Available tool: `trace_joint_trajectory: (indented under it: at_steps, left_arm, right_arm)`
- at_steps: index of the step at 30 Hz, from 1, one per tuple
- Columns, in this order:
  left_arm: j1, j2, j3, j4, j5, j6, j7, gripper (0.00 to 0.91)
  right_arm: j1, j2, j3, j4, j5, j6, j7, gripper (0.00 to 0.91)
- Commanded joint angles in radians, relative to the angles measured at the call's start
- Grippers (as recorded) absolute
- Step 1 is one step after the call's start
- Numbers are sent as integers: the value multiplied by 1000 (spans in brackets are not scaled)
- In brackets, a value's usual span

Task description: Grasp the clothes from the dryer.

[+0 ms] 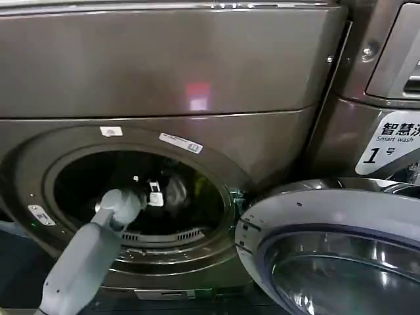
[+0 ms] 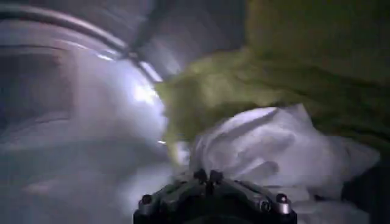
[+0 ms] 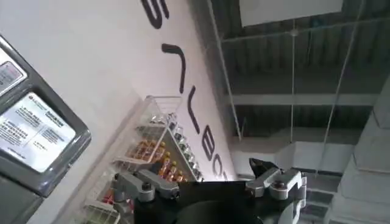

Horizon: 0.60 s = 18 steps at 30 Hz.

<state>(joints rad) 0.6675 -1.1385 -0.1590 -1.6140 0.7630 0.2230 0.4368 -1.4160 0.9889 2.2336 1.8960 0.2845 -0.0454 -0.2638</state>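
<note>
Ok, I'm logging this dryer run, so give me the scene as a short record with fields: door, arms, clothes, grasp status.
dryer: door swung open to the right
left arm: reaching through the porthole, left gripper inside the drum
clothes: white garment and lime green one heaped in the drum, just ahead of the left gripper
grasp status: not visibly holding anything yet
right gripper: open, raised away from the dryer, pointing at wall and ceiling

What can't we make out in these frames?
- Clothes: head view, lost in the dark drum of the dryer, behind the left arm.
- Left end effector: left wrist view, fingertips indistinct against the clothes; grasp unclear.
</note>
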Motion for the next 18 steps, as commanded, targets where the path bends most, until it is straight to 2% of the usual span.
trace_joint_trajectory:
  at_steps: [1,5,9,18]
  left_arm:
    - [134,-54,-105,-94,-357,-134,-448,0]
    - [240,-88,-169,-166,-492,-162,-476,0]
    - [320,-178,-239,-243,-700,-138,-478,0]
    - [460,-303,-312,-405,-887,-99,-464,0]
  right_arm:
    - [0,0,-2,4,0,-1,1,907]
    - [0,-2,-1,2,0,-2,1,907]
    - [5,3,-8,10,1,-2,2,907]
    - [-4,-8,7,-2,22,-4,2,907]
